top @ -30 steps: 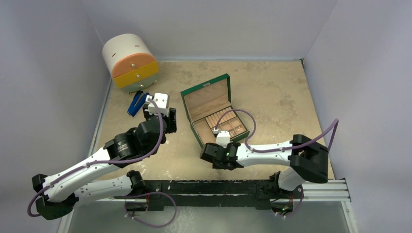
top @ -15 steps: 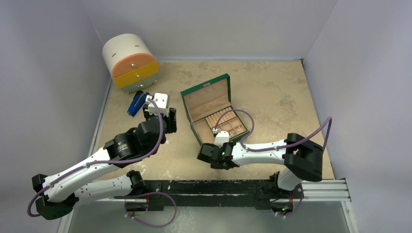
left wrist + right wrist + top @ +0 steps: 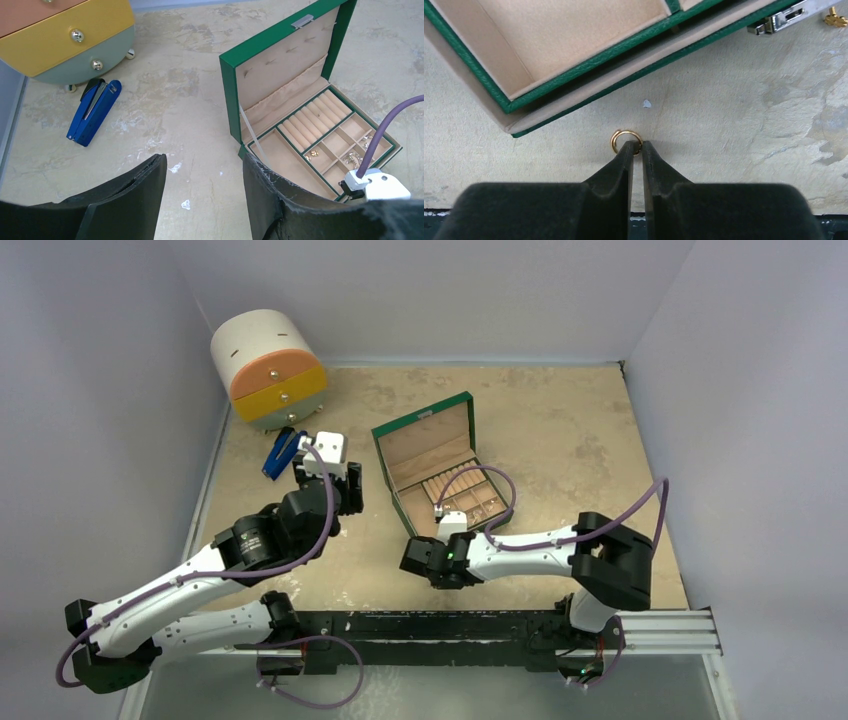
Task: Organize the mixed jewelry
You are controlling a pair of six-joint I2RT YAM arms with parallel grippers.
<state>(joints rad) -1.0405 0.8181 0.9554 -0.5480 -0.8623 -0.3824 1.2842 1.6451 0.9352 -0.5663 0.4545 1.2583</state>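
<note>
- gold ring (image 3: pixel 626 141): small hoop on the table, near rim nipped in right gripper (image 3: pixel 637 145) tips, just near of green box (image 3: pixel 589 61) front wall
- gold earring (image 3: pixel 834 19): tiny, far right, beside box latch (image 3: pixel 776 21)
- small gold pieces (image 3: pixel 312 155): in box's right compartments

place: robot lab cell | plain walls (image 3: pixel 90 440) — enclosed table (image 3: pixel 560 420) — mounting rail (image 3: pixel 450 625)

Left black-and-white arm (image 3: pixel 200 580): stretched from lower left toward centre.
Left gripper (image 3: pixel 204 161): black fingers spread wide.
Right gripper (image 3: pixel 634 146): lower centre, fingers pinching a small gold ring (image 3: pixel 616 141).
</note>
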